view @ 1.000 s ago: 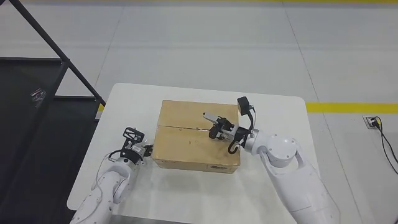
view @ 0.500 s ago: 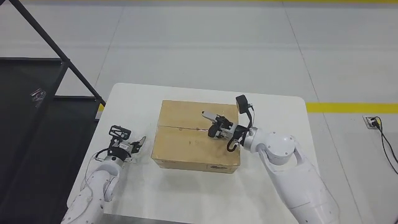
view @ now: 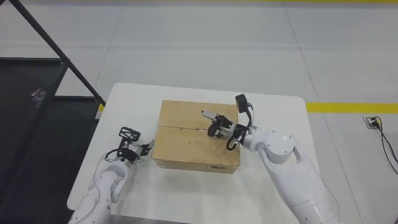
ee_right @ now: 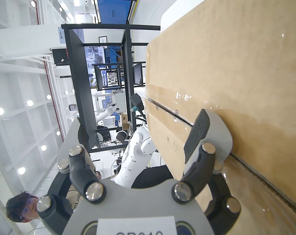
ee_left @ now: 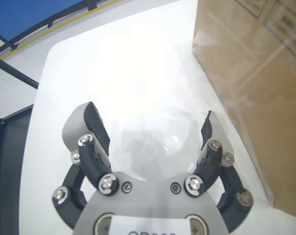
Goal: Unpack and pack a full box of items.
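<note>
A closed brown cardboard box (view: pixel 196 140) sits near the middle of a white table with rounded corners (view: pixel 273 109). Its two top flaps are folded shut and meet in a straight seam (view: pixel 186 128) that runs across the lid from side to side. In the right wrist view a glossy strip of clear tape (ee_right: pixel 187 97) lies along this seam (ee_right: pixel 162 107). With the flaps down, whatever the box holds is hidden.

The right gripper (view: pixel 211 123) is above the lid, over the seam and a little toward the right half of the box. Its jaws are spread wide and hold nothing. In the right wrist view, one finger of this gripper (ee_right: pixel 140 121) has its ribbed black pad (ee_right: pixel 195 133) right at the seam on the cardboard (ee_right: pixel 223 62), while the other finger stands well clear of the lid.

The left gripper (view: pixel 146 147) is low over the bare table, just beside the box's left wall near its front corner, not touching it. In the left wrist view its jaws (ee_left: pixel 149 113) are parted and empty, with white tabletop between them and the brown box wall (ee_left: pixel 255 62), printed with black labels, rising close alongside.

A black metal frame (view: pixel 62 68) stands on the floor beyond the table's left edge.
</note>
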Available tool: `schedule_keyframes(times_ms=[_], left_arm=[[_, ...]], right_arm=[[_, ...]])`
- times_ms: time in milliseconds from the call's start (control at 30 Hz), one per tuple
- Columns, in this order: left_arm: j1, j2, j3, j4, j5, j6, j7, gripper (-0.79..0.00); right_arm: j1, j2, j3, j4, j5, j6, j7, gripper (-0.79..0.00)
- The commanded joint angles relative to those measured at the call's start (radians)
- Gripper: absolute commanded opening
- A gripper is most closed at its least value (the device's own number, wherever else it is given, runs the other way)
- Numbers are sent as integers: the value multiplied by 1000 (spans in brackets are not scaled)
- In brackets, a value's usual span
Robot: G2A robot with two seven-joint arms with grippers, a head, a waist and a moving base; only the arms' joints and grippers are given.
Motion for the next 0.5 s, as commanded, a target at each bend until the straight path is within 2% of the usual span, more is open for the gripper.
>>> schedule_keyframes(times_ms=[0, 233, 467], left_arm=[[-3, -3, 8, 2, 13, 11, 4, 0], [-15, -16, 34, 13, 15, 22, 11, 0], [-12, -13, 12, 26, 36, 33, 12, 0]], right_arm=[[-1, 1, 1, -1, 0, -1, 0, 0], [-3, 5, 0, -5, 5, 0, -2, 0], [-2, 8, -1, -1, 10, -3, 0, 0]])
